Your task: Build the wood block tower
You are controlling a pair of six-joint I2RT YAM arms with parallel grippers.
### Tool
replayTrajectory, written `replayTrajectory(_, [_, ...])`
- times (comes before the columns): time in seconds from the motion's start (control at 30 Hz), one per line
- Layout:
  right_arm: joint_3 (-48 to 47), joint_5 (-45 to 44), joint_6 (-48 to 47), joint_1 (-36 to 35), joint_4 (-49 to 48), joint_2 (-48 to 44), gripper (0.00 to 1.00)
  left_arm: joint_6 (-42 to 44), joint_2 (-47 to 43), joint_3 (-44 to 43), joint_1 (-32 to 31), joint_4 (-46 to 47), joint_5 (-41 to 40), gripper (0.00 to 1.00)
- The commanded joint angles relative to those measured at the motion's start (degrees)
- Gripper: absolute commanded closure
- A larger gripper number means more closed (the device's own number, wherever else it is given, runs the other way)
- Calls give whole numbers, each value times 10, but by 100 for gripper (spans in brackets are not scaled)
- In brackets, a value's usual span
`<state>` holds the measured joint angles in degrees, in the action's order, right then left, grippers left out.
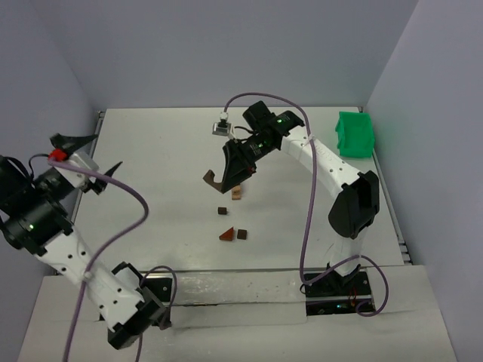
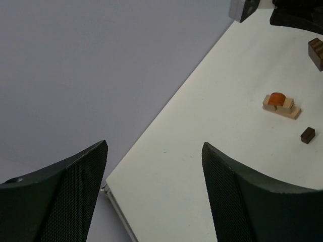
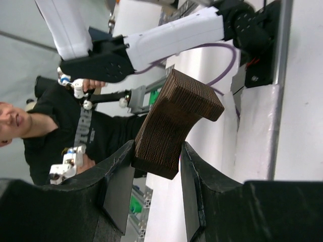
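Observation:
My right gripper (image 1: 225, 179) hangs above the table's middle, shut on a dark brown curved wood block (image 1: 211, 178). The right wrist view shows that block (image 3: 176, 118) clamped between both fingers of the right gripper (image 3: 158, 146). Just right of the gripper stands a small low stack (image 1: 237, 193). In the left wrist view the stack (image 2: 280, 104) is tan pieces with an orange-brown piece on top. A dark cube (image 1: 222, 211), a reddish wedge (image 1: 226, 234) and another dark cube (image 1: 241, 234) lie nearer. My left gripper (image 1: 94, 153) is open and empty over the table's left edge (image 2: 154, 143).
A green bin (image 1: 355, 134) stands at the back right corner. The table's left edge (image 2: 113, 194) runs under my left fingers. The grey walls enclose the table on three sides. A person shows beyond the table's front in the right wrist view.

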<state>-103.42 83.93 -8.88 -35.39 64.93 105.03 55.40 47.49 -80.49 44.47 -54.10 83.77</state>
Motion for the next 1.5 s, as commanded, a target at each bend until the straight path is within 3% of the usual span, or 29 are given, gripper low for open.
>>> replayTrajectory(0.0, [-28,90,28,26,-46,-34,100,-213,98,-75,-104,118,-25,22])
replayTrajectory(0.07, [-29,90,30,34,-50,-39,100,-464,112,-45,-170,265,-134,26])
replayTrajectory(0.17, [-30,89,13,42,-40,-51,100,-559,150,-42,-245,301,-173,25])
replayTrajectory(0.23, [-32,89,-5,49,-32,-56,100,-703,185,-32,-299,352,-170,25])
replayTrajectory(0.33, [-56,90,-84,71,33,-58,100,-998,184,78,-353,614,-152,23])
replayTrajectory(0.4, [-83,90,-164,89,105,-57,100,-1184,161,184,-389,813,-191,22])
replayTrajectory(0.57, [-126,89,-251,103,156,-51,100,-1371,156,287,-470,903,-261,20])
replayTrajectory(0.77, [-158,89,-270,99,178,-21,100,-1446,147,307,-522,913,-321,13])
replayTrajectory(0.9, [-171,89,-265,82,177,-15,100,-1445,137,302,-541,896,-343,16])
replayTrajectory(1.07, [-163,89,-217,62,140,-9,100,-1410,132,295,-561,872,-347,21])
replayTrajectory(1.17, [-157,89,-181,49,108,-7,100,-1365,128,281,-572,809,-349,22])
replayTrajectory(1.47, [-159,88,-162,38,90,5,100,-1300,132,262,-596,724,-344,23])
